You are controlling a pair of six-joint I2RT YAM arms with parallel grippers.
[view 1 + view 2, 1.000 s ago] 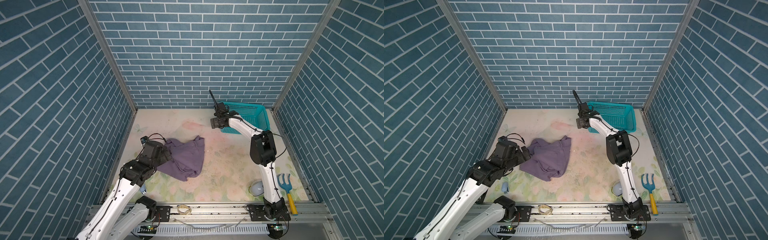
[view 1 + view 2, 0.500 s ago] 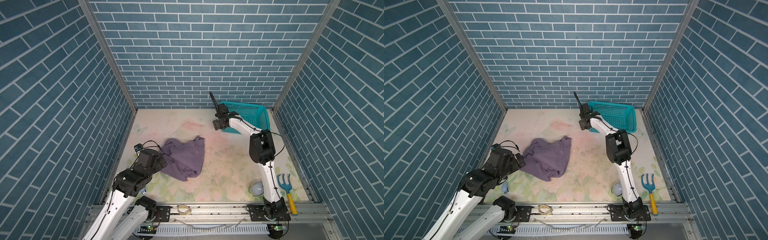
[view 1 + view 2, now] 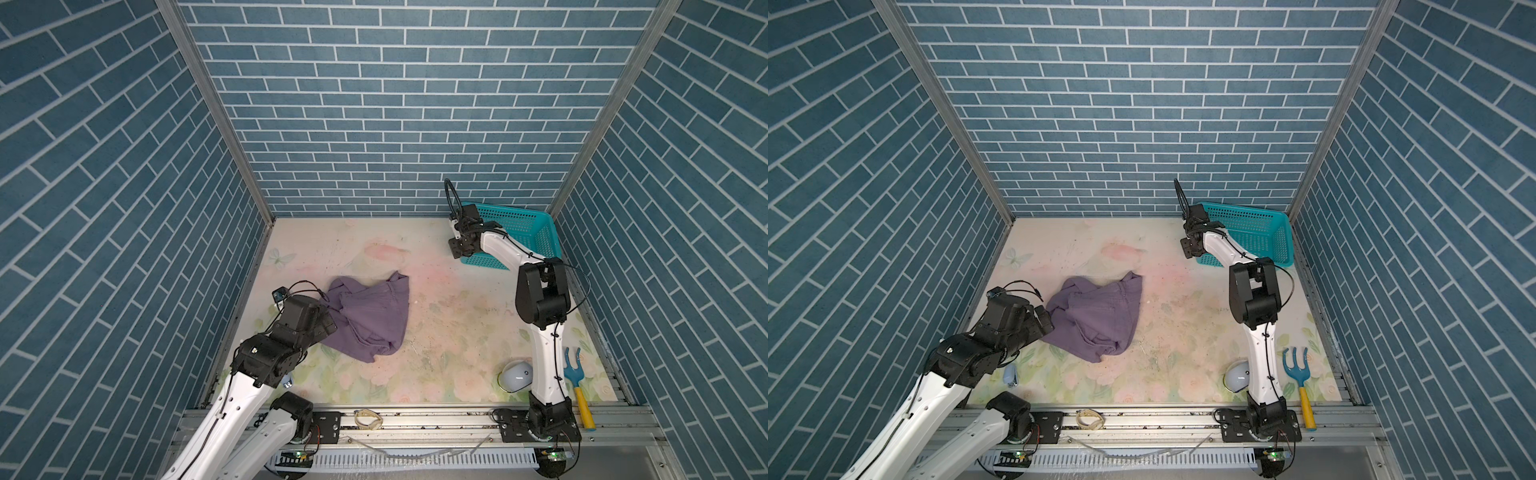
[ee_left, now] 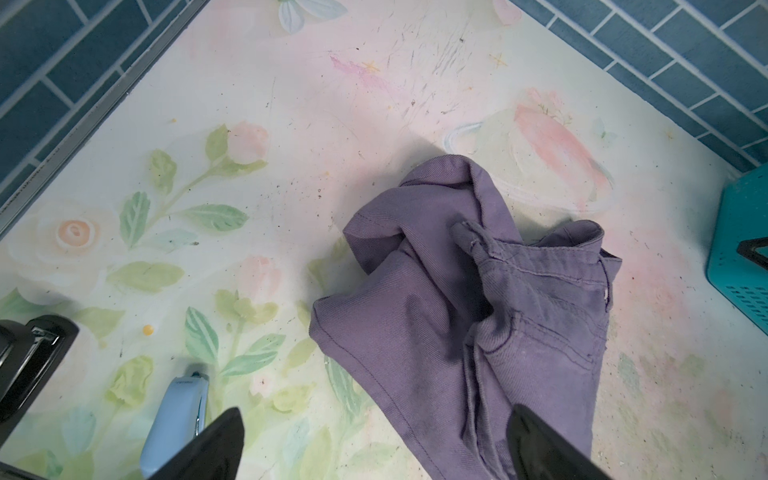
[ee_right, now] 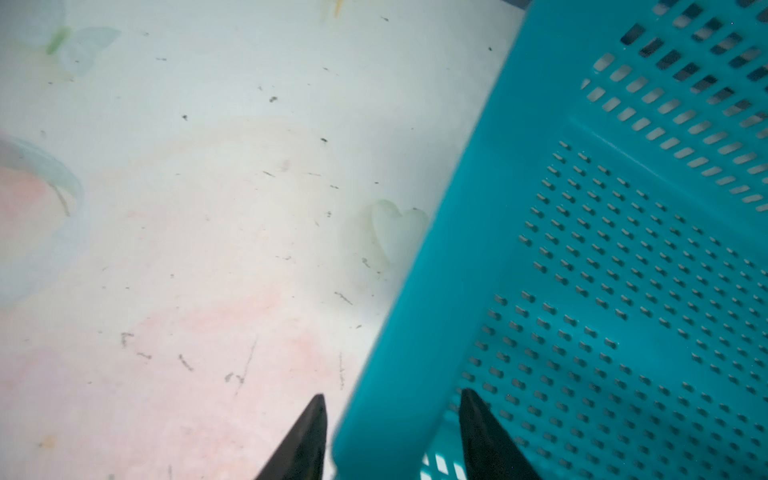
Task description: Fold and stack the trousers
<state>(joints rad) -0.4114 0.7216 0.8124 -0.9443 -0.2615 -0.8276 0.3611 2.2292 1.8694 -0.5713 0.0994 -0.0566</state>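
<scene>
Standing by the front rail, I see the trousers (image 3: pixel 365 320) lying as a crumpled, dusty-purple heap on the left half of the flowered desk (image 3: pixel 453 316), about midway between the back wall and the rail. They are well apart from the teal basket (image 3: pixel 519 232) in the far right corner. The heap is longer than it is wide, and its long axis runs roughly from the back wall toward the rail. The broad end faces the wall and the narrow bunched end points at the rail. The left wrist view shows the waistband, with a belt loop and a small button, on the side of the trousers (image 4: pixel 478 316) nearest the basket. A stitched hem edge lies on the side toward the left arm. The legs are folded in on themselves, so I cannot follow either one along its length. The left pincer (image 4: pixel 376 409) has its jaws spread wide and holds nothing. One finger is over the near edge of the cloth and the other over bare desk beside a pale blue stapler (image 4: pixel 178 419). In both top views it sits just at the heap's left edge. The right pincer (image 5: pixel 392 395) is partway open and straddles the basket's (image 5: pixel 582 249) rim wall, one finger outside and one inside. I cannot tell whether the fingers press the plastic.
</scene>
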